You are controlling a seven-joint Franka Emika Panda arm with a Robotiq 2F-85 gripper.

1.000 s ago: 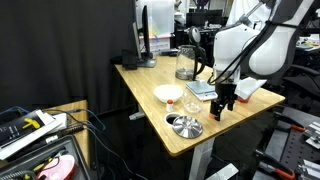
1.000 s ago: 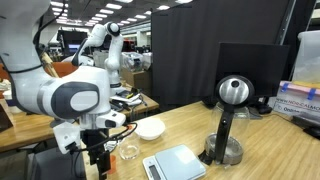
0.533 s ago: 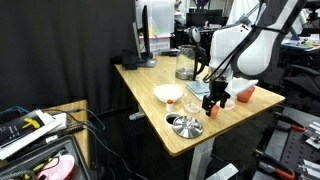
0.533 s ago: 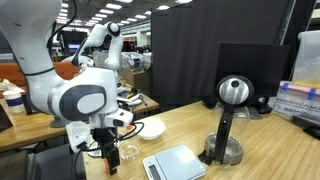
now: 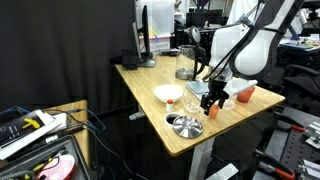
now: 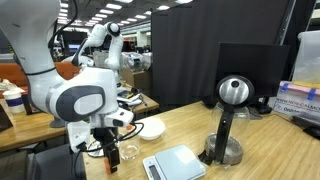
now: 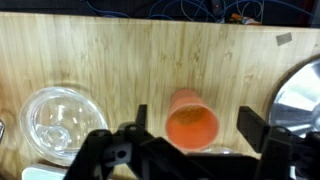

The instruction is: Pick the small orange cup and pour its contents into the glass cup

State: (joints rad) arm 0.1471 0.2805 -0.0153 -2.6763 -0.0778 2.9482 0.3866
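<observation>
The small orange cup (image 7: 192, 120) stands upright on the wooden table, with speckled contents inside. In the wrist view it sits between my gripper's (image 7: 195, 122) two fingers, with a gap on each side, so the gripper is open around it. In an exterior view the gripper (image 5: 212, 103) is low over the table and the cup (image 5: 212, 111) shows just below it. The glass cup (image 7: 58, 122) stands upright beside the orange cup; it also shows in both exterior views (image 5: 191, 104) (image 6: 128, 152).
A bigger orange cup (image 5: 245, 94) stands behind the gripper. A white bowl (image 5: 168, 94), a kitchen scale (image 5: 200, 88) and a round metal dish (image 5: 183, 125) lie around the gripper. A tall glass jug (image 5: 186, 62) stands further back. The table edge (image 5: 205, 140) is close.
Between one second and half a second ago the gripper moved sideways across the table to the small orange cup, uncovering the bigger orange cup. Since then nothing has visibly moved.
</observation>
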